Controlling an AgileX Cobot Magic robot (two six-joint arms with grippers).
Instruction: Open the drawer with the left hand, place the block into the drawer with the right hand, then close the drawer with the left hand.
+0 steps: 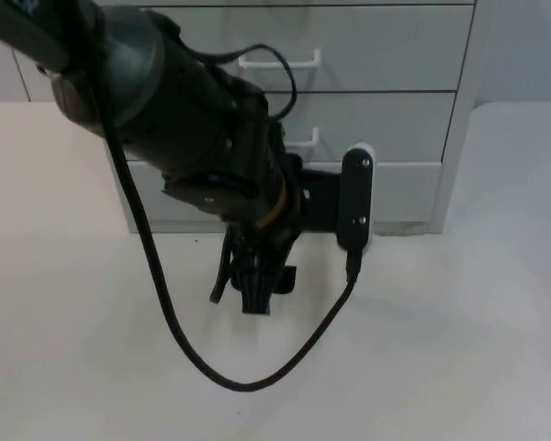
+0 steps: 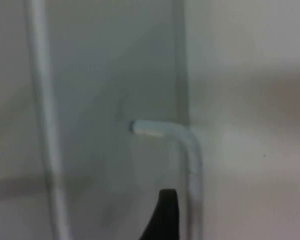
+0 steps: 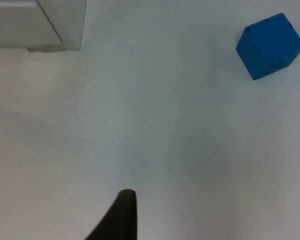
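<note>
Top view: the left gripper [image 1: 250, 280] hangs low in front of the drawer unit [image 1: 386, 101], fingers pointing down at 6 o'clock, just short of the bottom drawer. This looks like the approach for the opening pull. I cannot tell whether its fingers are apart or together. All drawers look closed; two white handles [image 1: 280, 62] show above the arm.

Left wrist view: a white handle [image 2: 182, 145] lies close, at about 12 o'clock from the fingertip [image 2: 164, 215], not yet gripped.

Right wrist view: the right gripper waits over the table [image 3: 155, 130]; its finger state cannot be told. The blue block [image 3: 270, 46] lies well apart, at about 1 o'clock from its fingertip [image 3: 117, 217], untouched.
</note>
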